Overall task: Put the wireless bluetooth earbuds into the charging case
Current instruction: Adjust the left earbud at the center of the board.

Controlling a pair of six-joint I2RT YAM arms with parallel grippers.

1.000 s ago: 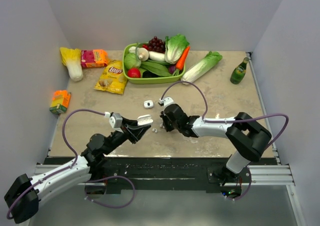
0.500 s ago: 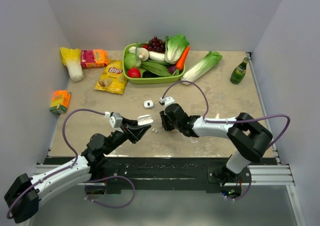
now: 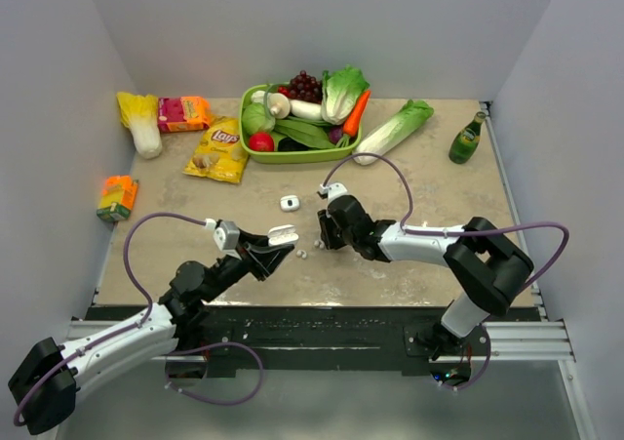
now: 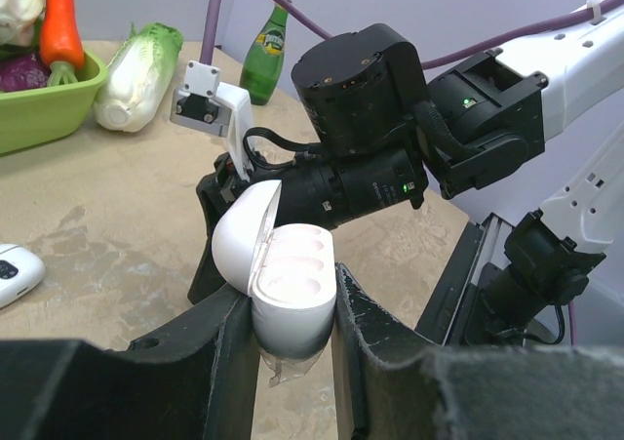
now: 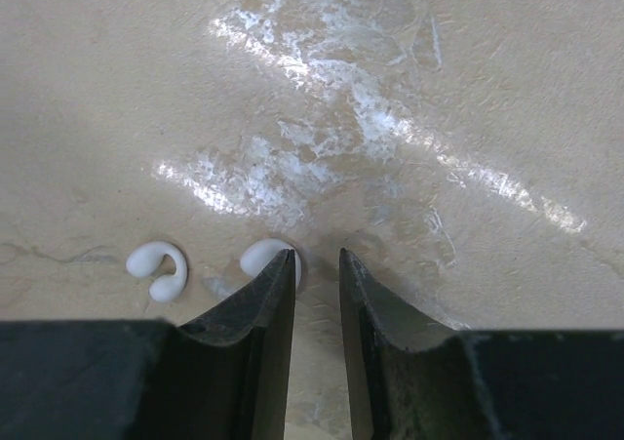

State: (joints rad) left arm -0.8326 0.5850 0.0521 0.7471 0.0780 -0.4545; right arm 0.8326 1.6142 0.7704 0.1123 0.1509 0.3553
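Right tool (image 5: 315,258) has eased slightly apart, empty, beside two white earbuds (image 5: 156,267) lying on the surface (image 5: 439,118). Left tool (image 4: 290,294) clamps the open white charging case (image 4: 281,269). Yellow bag (image 3: 216,149) reads Lay's.

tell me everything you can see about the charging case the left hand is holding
The charging case is a glossy white plastic pebble with its hinged lid swung open, showing pale moulded wells that look empty. It stands roughly upright, pinched at its lower body between the left hand's dark fingers.
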